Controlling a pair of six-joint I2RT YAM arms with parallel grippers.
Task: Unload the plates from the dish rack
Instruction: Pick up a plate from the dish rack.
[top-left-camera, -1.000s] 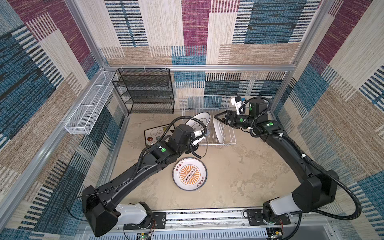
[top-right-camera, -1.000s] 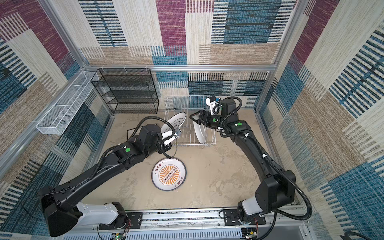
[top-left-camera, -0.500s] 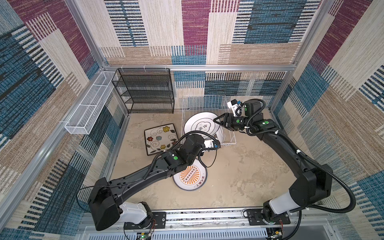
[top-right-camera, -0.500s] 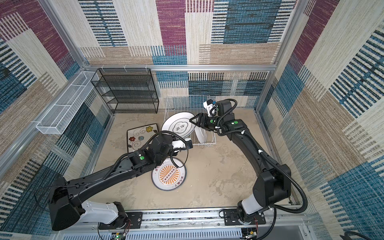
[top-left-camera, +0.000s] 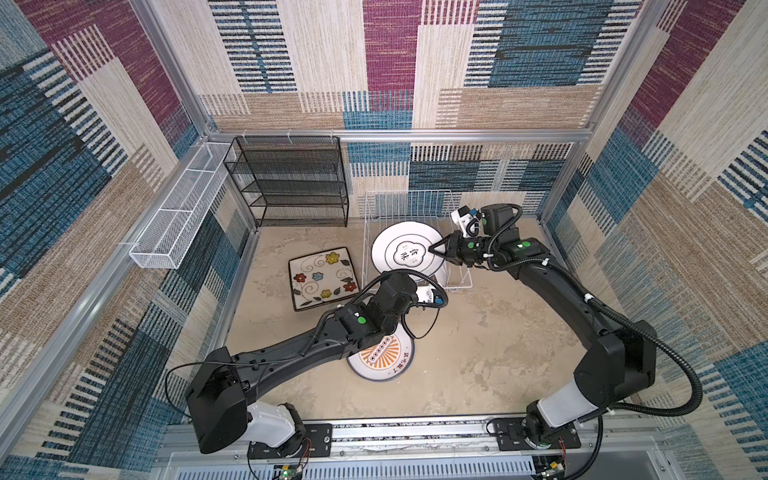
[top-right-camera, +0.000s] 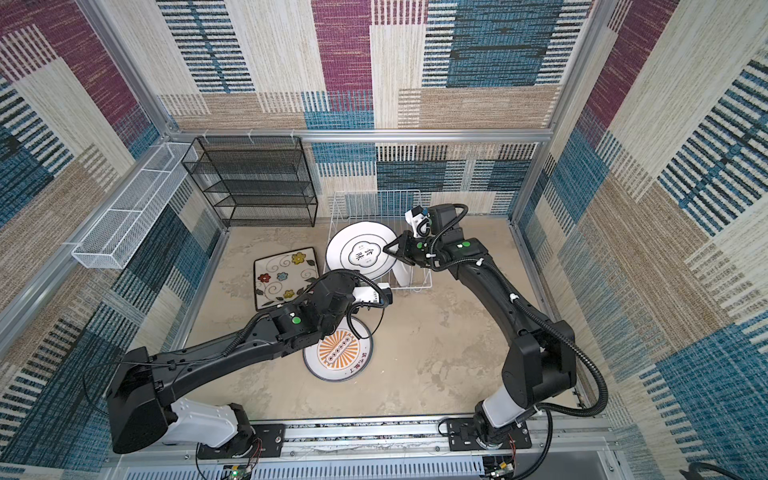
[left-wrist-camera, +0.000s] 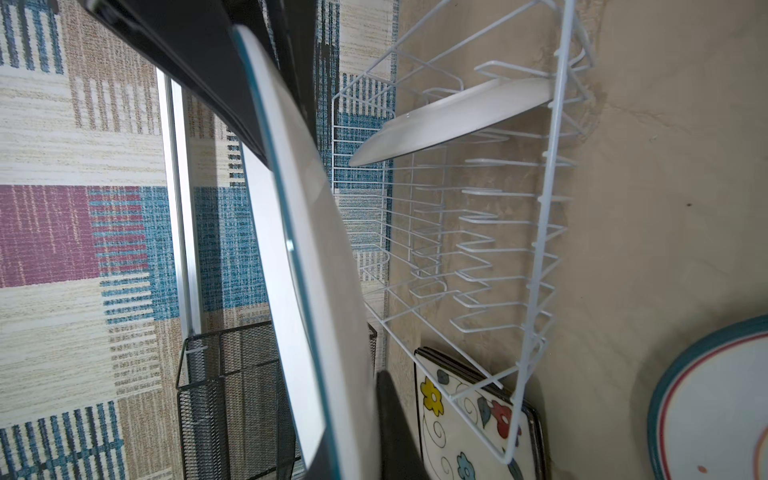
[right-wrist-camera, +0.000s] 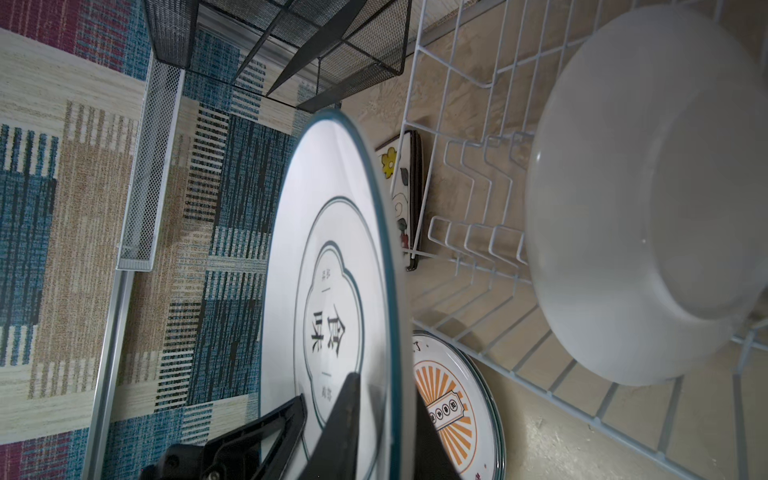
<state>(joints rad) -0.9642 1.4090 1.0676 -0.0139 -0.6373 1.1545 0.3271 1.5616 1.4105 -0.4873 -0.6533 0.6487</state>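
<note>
In the dish rack (top-left-camera: 409, 204), far right: one white plate (right-wrist-camera: 648, 195) upright between tines. Over its left half, teal-rimmed plate (top-left-camera: 405, 253) raised and tilted – pinched by left gripper (left-wrist-camera: 374, 415) at near edge, by right gripper (top-left-camera: 433, 250) at right rim, likely for handover. A second ago: right jaws spread.

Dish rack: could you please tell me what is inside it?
One white plate stands on edge between the tines of the rack. The lettered plate is held above it and hides part of its floor in both top views; the left wrist view shows no plate there.
</note>
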